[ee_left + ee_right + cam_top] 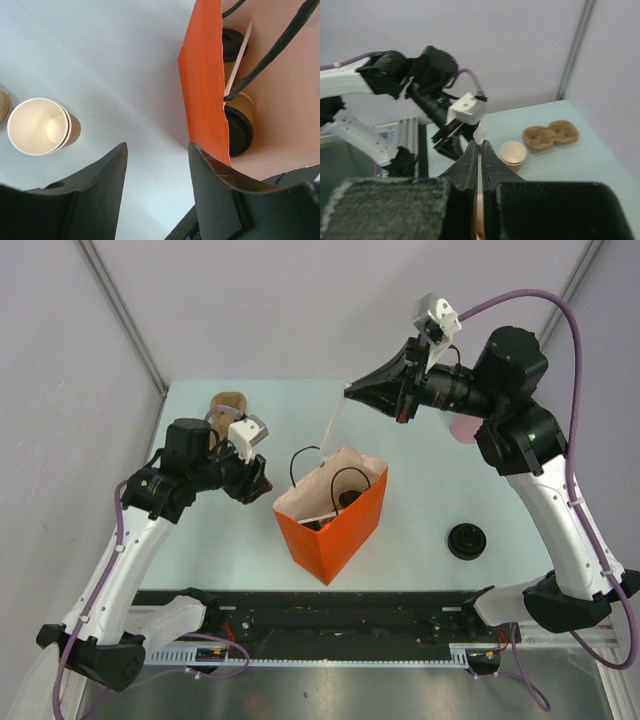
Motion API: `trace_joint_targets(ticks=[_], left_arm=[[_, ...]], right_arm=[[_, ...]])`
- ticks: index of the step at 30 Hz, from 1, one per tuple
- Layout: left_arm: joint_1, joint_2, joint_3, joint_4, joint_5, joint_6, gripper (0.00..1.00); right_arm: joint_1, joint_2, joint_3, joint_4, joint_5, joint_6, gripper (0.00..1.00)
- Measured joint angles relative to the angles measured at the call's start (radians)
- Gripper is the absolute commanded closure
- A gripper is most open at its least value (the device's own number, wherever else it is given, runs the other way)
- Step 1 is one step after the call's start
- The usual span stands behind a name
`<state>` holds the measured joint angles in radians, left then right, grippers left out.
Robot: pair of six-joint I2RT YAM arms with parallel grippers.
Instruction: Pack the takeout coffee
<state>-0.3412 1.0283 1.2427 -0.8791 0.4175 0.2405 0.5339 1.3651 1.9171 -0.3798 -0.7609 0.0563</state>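
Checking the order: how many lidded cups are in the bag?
2 in the bag: one cup high in the left wrist view, another below it. The wall may hide more.

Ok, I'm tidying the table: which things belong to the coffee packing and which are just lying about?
Job: two lidded cups, inside the orange bag; white straw pinched by the right gripper.
Lying about: lidless cup, pulp tray, loose black lid.
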Motion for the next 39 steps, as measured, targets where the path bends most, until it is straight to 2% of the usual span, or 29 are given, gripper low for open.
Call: trace_joint_targets(ticks=[10, 16, 20, 21, 22, 25, 27, 30, 33, 37, 39], left_arm=[[0.007, -0.015, -0.009, 0.0, -0.006, 0.004, 0.42], [0.01, -0.015, -0.01, 0.0, -0.008, 0.005, 0.42], [0.012, -0.015, -0.01, 0.0, -0.009, 0.005, 0.41], [0.013, -0.015, -0.011, 0.0, -0.009, 0.005, 0.41], [0.013, -0.015, -0.011, 0.0, -0.01, 0.005, 0.41], [0.014, -0.015, -0.014, 0.0, -0.015, 0.005, 0.39], [0.015, -0.015, -0.018, 0.0, -0.016, 0.006, 0.38], [0.016, -0.015, -0.02, 0.0, -0.019, 0.006, 0.37], [0.016, -0.015, -0.02, 0.0, -0.024, 0.007, 0.36], [0.024, -0.014, -0.02, 0.002, -0.06, 0.007, 0.33], [0.035, -0.016, -0.037, 0.031, -0.089, 0.005, 0.32]], right_arm=[[0.121, 0.006, 0.102, -0.194, -0.023, -0.051, 1.0], [0.214, 0.014, -0.04, -0.18, -0.01, -0.08, 1.0], [0.224, 0.057, -0.135, -0.169, 0.01, -0.08, 1.0], [0.224, 0.069, -0.143, -0.17, 0.013, -0.08, 0.92], [0.224, 0.083, -0.148, -0.171, 0.017, -0.08, 0.67], [0.224, 0.115, -0.146, -0.198, 0.032, -0.084, 0.29], [0.225, 0.126, -0.136, -0.224, 0.042, -0.096, 0.25], [0.224, 0.128, -0.113, -0.252, 0.068, -0.111, 0.09], [0.214, 0.127, -0.069, -0.259, 0.106, -0.114, 0.0], [0.121, 0.114, -0.029, -0.257, 0.159, -0.098, 0.0], [0.017, 0.099, -0.033, -0.252, 0.23, -0.075, 0.0]])
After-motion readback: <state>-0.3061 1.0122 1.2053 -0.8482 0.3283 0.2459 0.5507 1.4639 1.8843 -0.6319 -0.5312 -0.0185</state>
